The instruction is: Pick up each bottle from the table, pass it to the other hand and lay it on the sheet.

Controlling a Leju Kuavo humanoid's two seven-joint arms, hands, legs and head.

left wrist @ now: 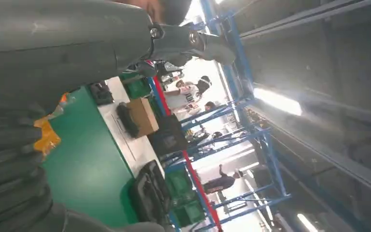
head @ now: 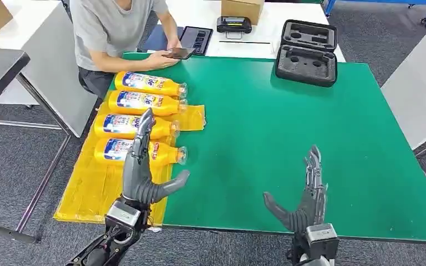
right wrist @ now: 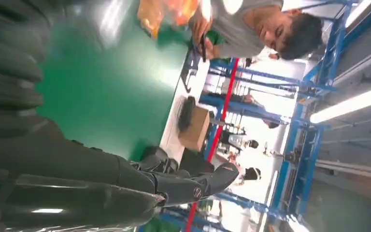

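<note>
Hands: left hand [head: 144,172] and right hand [head: 305,202] hovering released, fingers spread.
Around: person [head: 119,33] sitting upper left; black case [head: 307,52] lying upper right.
Bottles: four bottles [head: 138,126] lying on yellow sheet [head: 91,191].
Room: green table [head: 277,133] centre lying bare.

A person [head: 123,33] with a phone [head: 179,53] is seated behind the green table [head: 288,144], where an open black case [head: 307,52] is placed.

- Four bottles [head: 144,118]: glossy yellow plastic, clear caps, shiny printed labels.
- Under them, the sheet [head: 91,185]: thin yellow film, crinkled and glossy.
- Table [head: 288,144] beneath the sheet: smooth matt green top.
- Near the table's far edge, the case [head: 307,52]: matt black moulded foam.
- Left hand [head: 142,169], right hand [head: 305,202]: dull grey plastic.
</note>
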